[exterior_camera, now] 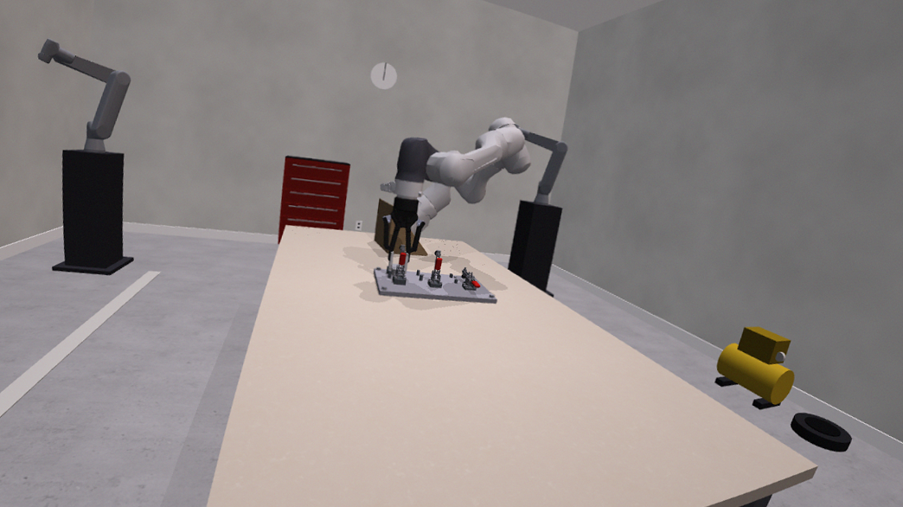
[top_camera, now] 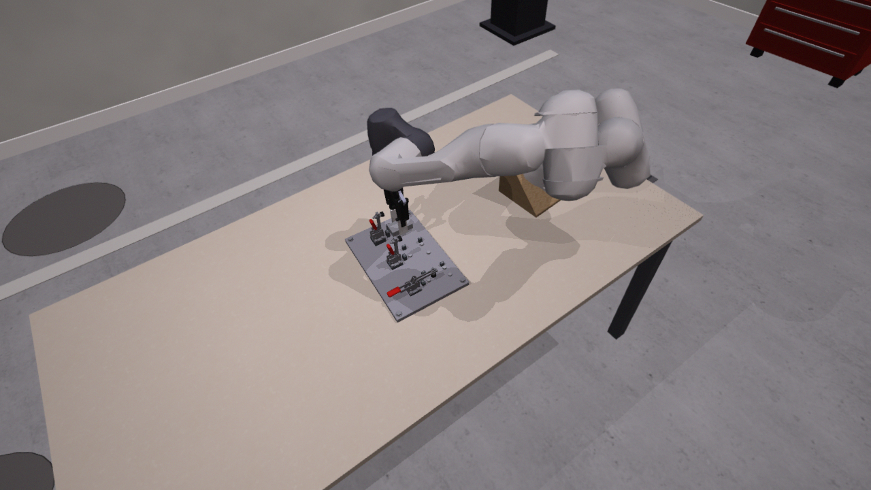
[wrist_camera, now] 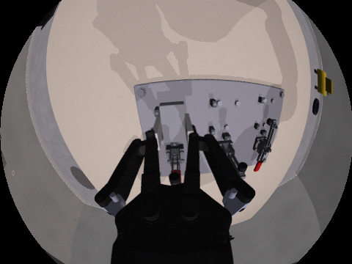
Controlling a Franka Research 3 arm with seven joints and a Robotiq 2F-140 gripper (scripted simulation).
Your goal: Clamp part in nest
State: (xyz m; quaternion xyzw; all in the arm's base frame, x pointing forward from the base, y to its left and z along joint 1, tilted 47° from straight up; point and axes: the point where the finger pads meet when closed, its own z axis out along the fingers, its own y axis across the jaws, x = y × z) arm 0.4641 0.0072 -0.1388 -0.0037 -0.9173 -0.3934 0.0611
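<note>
1. Your gripper (top_camera: 399, 220) (exterior_camera: 397, 266) (wrist_camera: 173, 121) is pinching the pale part (top_camera: 397, 227) (wrist_camera: 172, 119) by its long sides.
2. Part's at the end nest of your fixture plate (top_camera: 371, 268) (exterior_camera: 438, 296) (wrist_camera: 198, 92); seating, can't tell.
3. That nest's clamp (top_camera: 377, 234) (exterior_camera: 399, 276) (wrist_camera: 175, 152) stands open.

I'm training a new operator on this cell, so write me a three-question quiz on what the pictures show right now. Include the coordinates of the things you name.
1. True or false: the gripper (top_camera: 399, 224) (wrist_camera: 173, 121) has the part (wrist_camera: 172, 119) between its fingers.
2. Which clamp's bar is down: the one at the part's nest, the middle one, or the one at the far end from the part?
3. Fill in: the clamp handles are coloured ____.

Key: 1. True. 2. The one at the far end from the part. 3. Red.
</note>
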